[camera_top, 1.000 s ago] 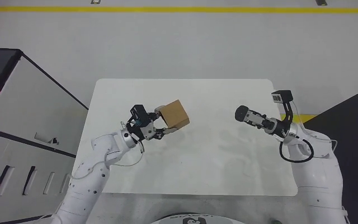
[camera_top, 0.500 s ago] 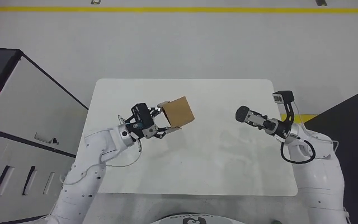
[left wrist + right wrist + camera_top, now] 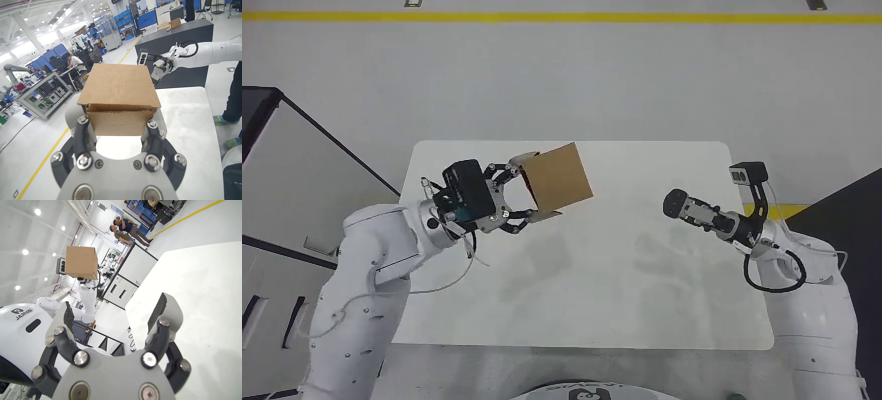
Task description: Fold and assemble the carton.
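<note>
A brown cardboard carton (image 3: 557, 178) is held up above the white table (image 3: 642, 290), near its back left part. My left gripper (image 3: 520, 192) is shut on it, one finger on each side of its near end. From the left wrist, the carton (image 3: 119, 98) is a closed box with a flap edge facing the camera, clamped between the black fingers (image 3: 81, 130). Over the table's right side my right gripper (image 3: 674, 203) stands open with nothing between its fingers (image 3: 159, 308). The right wrist view has the carton (image 3: 81, 262) far off, raised in the air.
A grey cabinet (image 3: 292, 190) stands left of the table. A dark counter (image 3: 174, 55) lies beyond the table's right side. A person's legs (image 3: 233, 102) stand by the table edge in the left wrist view.
My left arm has lifted the carton and drawn it up and toward the table's back, tilting it. The right arm has stayed where it was.
</note>
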